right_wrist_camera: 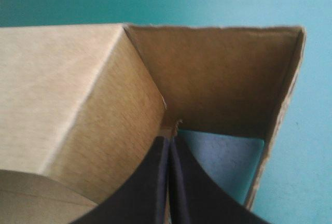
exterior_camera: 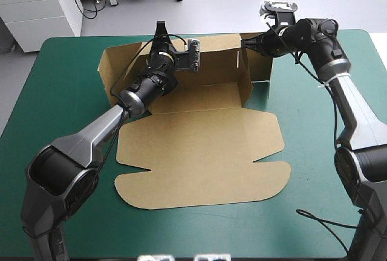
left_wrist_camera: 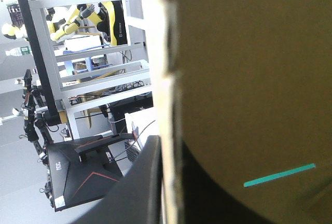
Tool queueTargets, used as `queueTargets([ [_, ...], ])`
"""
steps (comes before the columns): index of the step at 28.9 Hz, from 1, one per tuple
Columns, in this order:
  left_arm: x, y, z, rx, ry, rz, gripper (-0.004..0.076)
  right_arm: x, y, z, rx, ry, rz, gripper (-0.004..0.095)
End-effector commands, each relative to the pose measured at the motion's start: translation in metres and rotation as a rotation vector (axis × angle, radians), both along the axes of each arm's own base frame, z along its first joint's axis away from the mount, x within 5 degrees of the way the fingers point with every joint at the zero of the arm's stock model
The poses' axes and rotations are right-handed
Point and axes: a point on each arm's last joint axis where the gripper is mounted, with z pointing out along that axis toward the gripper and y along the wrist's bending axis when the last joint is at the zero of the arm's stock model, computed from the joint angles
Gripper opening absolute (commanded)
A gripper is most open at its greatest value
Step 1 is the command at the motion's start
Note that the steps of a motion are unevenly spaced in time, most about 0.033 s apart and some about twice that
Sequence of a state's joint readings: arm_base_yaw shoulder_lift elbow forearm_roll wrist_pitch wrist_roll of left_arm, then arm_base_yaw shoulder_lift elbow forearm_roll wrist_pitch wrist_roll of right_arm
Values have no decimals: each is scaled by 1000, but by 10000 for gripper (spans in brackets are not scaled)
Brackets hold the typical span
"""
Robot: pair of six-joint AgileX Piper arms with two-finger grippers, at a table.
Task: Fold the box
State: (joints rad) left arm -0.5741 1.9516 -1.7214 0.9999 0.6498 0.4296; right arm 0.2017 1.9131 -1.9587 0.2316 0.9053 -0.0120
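The brown box [exterior_camera: 199, 152] lies on the teal-green cover, its rounded lid flat toward the front and its walls raised at the far end. My left gripper [exterior_camera: 161, 33] sits on the top edge of the back wall [exterior_camera: 214, 61], shut on it. In the left wrist view the board's edge [left_wrist_camera: 167, 79] runs between the two black fingers [left_wrist_camera: 137, 193]. My right gripper [exterior_camera: 245, 42] is at the box's far right corner, shut on nothing. The right wrist view shows its fingers [right_wrist_camera: 155, 182] meeting at the corner fold [right_wrist_camera: 171, 125], with an upright flap [right_wrist_camera: 282, 105] beside them.
Bare teal-green cover [exterior_camera: 66, 92] lies left of the box, and a wider strip [exterior_camera: 314, 152] lies right of it. A white cabinet [exterior_camera: 42, 7] stands beyond the table's far left corner.
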Motion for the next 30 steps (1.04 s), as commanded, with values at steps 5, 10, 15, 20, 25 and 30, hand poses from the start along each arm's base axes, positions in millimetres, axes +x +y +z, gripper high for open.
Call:
queueTargets([
  [5,-7,10,14,-21,14,78,-8,-12,-6,14,-18,46,20,-4],
  [10,-7,10,14,-20,15,80,-8,-20,-5,7,-52,138,55,-4],
  [15,-8,10,14,-22,16,80,-8,-26,-3,5,-70,187,111,-4],
  [20,-8,10,14,-22,16,80,-8,-30,-1,5,-61,223,155,-4],
  [25,-7,9,14,-23,15,77,-8,-39,-2,7,-71,241,169,-4],
  [30,-7,9,14,-25,13,74,-8,-72,1,0,-142,255,207,-4],
])
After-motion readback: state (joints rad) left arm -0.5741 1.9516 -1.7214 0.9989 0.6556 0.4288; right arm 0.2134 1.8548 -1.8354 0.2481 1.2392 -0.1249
